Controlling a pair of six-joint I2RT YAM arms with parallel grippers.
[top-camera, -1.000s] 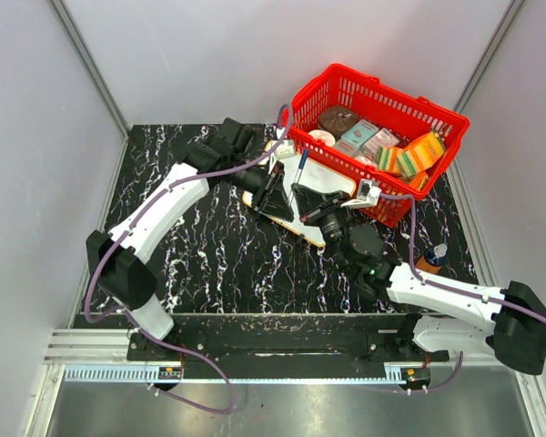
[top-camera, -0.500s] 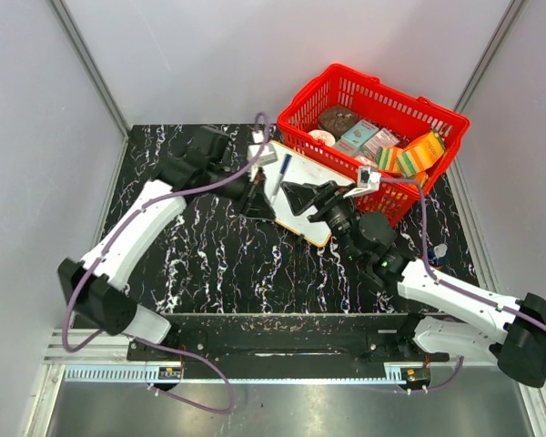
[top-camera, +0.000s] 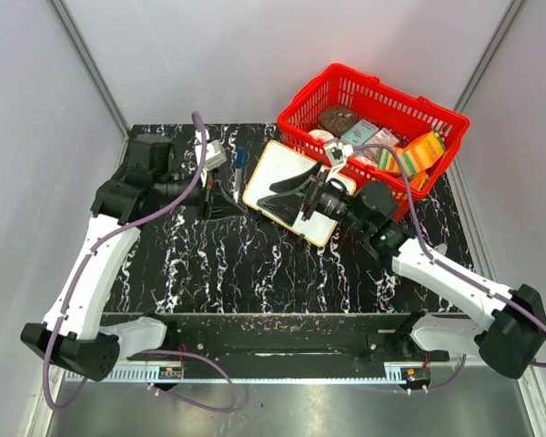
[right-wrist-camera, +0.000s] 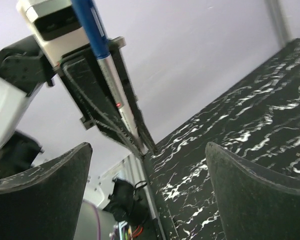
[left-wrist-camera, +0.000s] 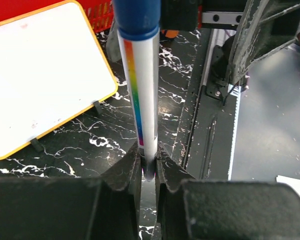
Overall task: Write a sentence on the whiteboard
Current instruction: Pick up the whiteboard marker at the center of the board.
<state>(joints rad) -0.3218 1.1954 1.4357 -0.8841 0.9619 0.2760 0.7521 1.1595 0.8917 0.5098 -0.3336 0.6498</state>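
1. On the black marbled table [top-camera: 209, 264], near mid-depth, shows the whiteboard [top-camera: 275, 168] lying skewed to the table edges, with its far right side just beside the red basket [top-camera: 391, 98].
2. Presents the board's face, in the left wrist view, as plain white with a few faint smudges, framed by a thin yellow-orange rim with rounded corners; reveals two small dark supports [left-wrist-camera: 97, 107] under the near edge.
3. Places the left gripper [left-wrist-camera: 148, 167] to the left of the board and apart from it, clenched on the lower end of a marker [left-wrist-camera: 142, 90].
4. Shows that marker standing straight out from the fingertips, with a white barrel, a rainbow stripe along its length and blue at the free end.
5. Places the right gripper [top-camera: 288, 205] over the middle of the board, its fingers [right-wrist-camera: 40, 190] spread wide with nothing between them; cannot tell from the top view whether touching the board or held above it.
6. Gives, in the right wrist view, a low sight across the table to the left gripper and its marker, framed between the two spread fingers.
7. Fills the red basket with assorted boxes and packets [top-camera: 423, 150], beyond the right arm.
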